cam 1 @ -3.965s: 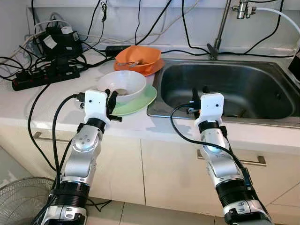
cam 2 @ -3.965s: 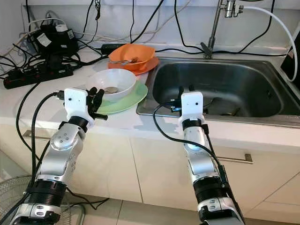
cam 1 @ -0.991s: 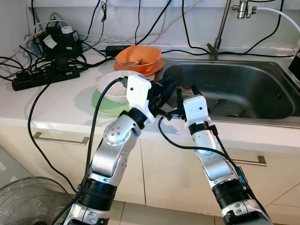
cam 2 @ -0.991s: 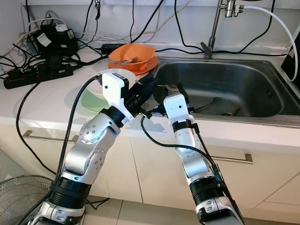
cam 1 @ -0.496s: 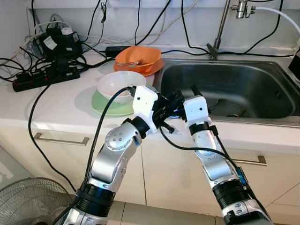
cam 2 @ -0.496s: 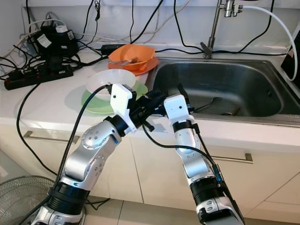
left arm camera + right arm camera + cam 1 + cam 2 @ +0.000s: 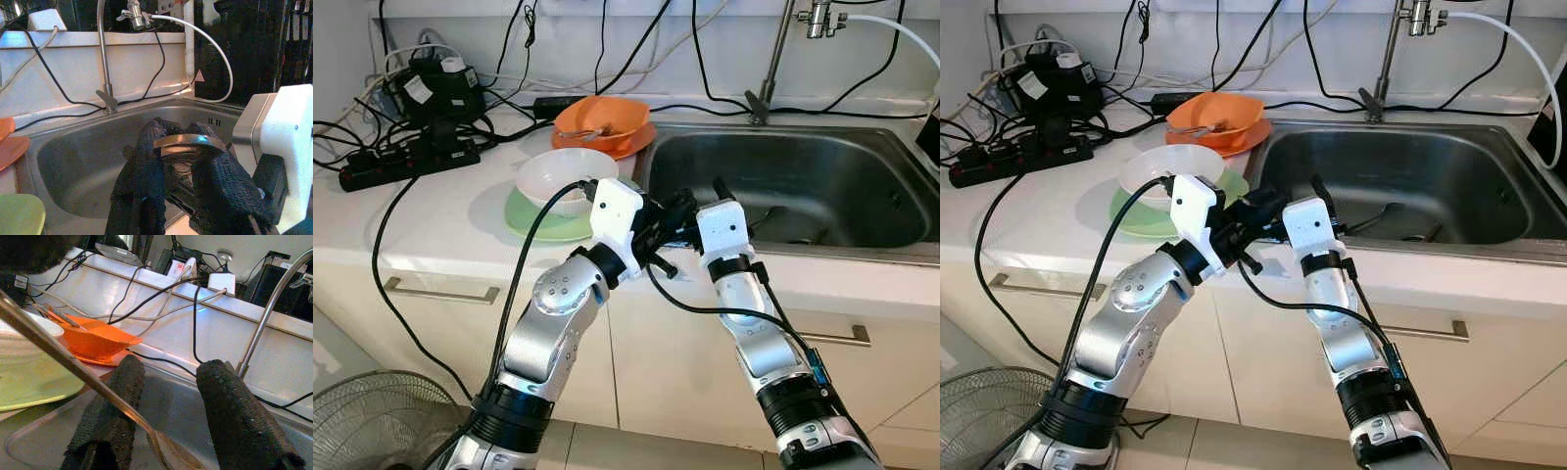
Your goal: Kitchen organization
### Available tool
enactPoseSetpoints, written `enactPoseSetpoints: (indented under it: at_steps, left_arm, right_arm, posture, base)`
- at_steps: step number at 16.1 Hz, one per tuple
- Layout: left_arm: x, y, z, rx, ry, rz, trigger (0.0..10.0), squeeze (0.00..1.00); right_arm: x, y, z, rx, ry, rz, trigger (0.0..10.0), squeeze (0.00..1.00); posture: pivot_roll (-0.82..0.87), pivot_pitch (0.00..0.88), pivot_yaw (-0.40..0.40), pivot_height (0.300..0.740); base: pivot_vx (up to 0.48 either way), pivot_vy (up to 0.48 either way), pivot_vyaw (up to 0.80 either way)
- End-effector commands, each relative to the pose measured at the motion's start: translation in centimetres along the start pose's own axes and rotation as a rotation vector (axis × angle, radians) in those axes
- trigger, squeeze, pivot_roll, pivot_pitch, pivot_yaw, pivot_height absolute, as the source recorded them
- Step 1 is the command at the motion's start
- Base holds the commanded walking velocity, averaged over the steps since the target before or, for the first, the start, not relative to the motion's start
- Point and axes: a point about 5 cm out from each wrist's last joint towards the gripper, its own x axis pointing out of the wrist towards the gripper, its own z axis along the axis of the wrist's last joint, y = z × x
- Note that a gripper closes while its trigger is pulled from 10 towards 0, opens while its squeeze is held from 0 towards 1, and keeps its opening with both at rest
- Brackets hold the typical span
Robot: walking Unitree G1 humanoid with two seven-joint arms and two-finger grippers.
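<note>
Spoon (image 7: 188, 142) | bowl end inside left gripper (image 7: 181, 169) | right gripper (image 7: 168, 416) spread

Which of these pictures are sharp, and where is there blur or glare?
Left eye view: sharp and evenly lit, with soft glare on the sink rim. Right wrist view: the spoon handle and fingers are near and blurred. Left wrist view: dark background, fingers soft.

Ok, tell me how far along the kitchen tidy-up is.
Done: little, by the look of it. In hand: the left tool is shut on a spoon at the front edge of the sink, beside the open right tool. Left: the white bowl on its green plate and the orange bowl sit on the counter.
</note>
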Motion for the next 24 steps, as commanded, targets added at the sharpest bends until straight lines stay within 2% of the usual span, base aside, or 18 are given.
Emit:
enactPoseSetpoints:
  at_steps: [1, 10, 16, 24]
  left_arm:
    - [0.2, 0.1, 0.1, 0.02, 0.005, 0.006, 10.0, 0.0]
    - [0.4, 0.7, 0.4, 0.023, -0.021, 0.057, 10.0, 0.0]
    - [0.4, 1.7, 0.8, 0.025, -0.05, 0.137, 10.0, 0.0]
    - [0.2, 2.0, 0.8, 0.001, -0.055, 0.153, 10.0, 0.0]
  right_arm:
    - [0.4, 0.2, 0.8, 0.005, -0.034, 0.003, 0.0, 0.0]
    - [0.2, 0.4, 0.8, 0.015, -0.042, 0.019, 0.0, 0.0]
    - [0.1, 0.4, 0.7, 0.015, -0.039, 0.023, 0.0, 0.0]
    - [0.1, 0.5, 0.6, 0.016, -0.035, 0.026, 0.0, 0.0]
  posture:
    - [0.04, 0.0, 0.082, 0.74]
    - [0.03, 0.0, 0.084, 0.74]
    - [0.03, 0.0, 0.085, 0.74]
    - [0.04, 0.0, 0.082, 0.74]
  base:
    - [0.0, 0.0, 0.0]
    - [0.0, 0.0, 0.0]
    - [0.0, 0.0, 0.0]
    - [0.0, 0.0, 0.0]
